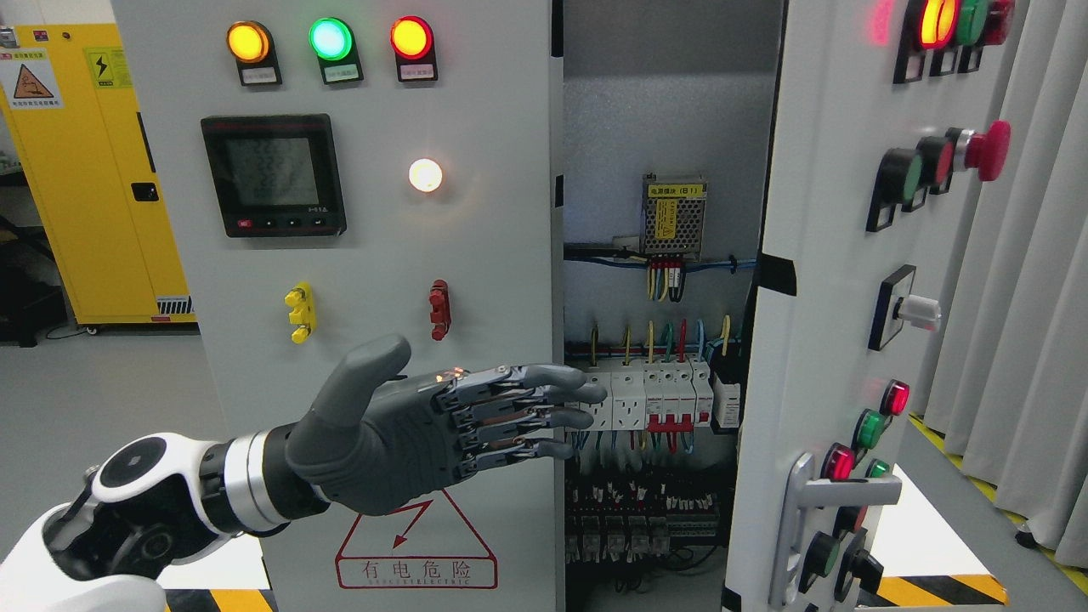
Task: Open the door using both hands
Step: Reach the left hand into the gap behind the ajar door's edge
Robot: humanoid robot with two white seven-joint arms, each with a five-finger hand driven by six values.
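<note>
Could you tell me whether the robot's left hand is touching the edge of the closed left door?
Cannot tell. In the head view, the left hand stretches its fingers across the left door edge, but this single frontal angle shows neither contact nor gap.

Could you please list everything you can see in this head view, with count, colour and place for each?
left door: one, grey, closed, left half.
right door: one, grey, swung open, right.
door handle: one, silver, low on the right door.
indicator lamps: three, amber, green, red, top of the left door.
meter: one, black, below the lamps.
white lamp: one, lit, right of the meter.
warning triangle: one, red, bottom of the left door.
power supply: one, metal with yellow label, inside the cabinet.
breakers: a row, white, mid-cabinet.
emergency stop button: one, red, upper right door.
yellow cabinet: one, far left.
curtain: grey, far right.
left hand: one, grey, fingers extended toward the left door's edge.
</note>
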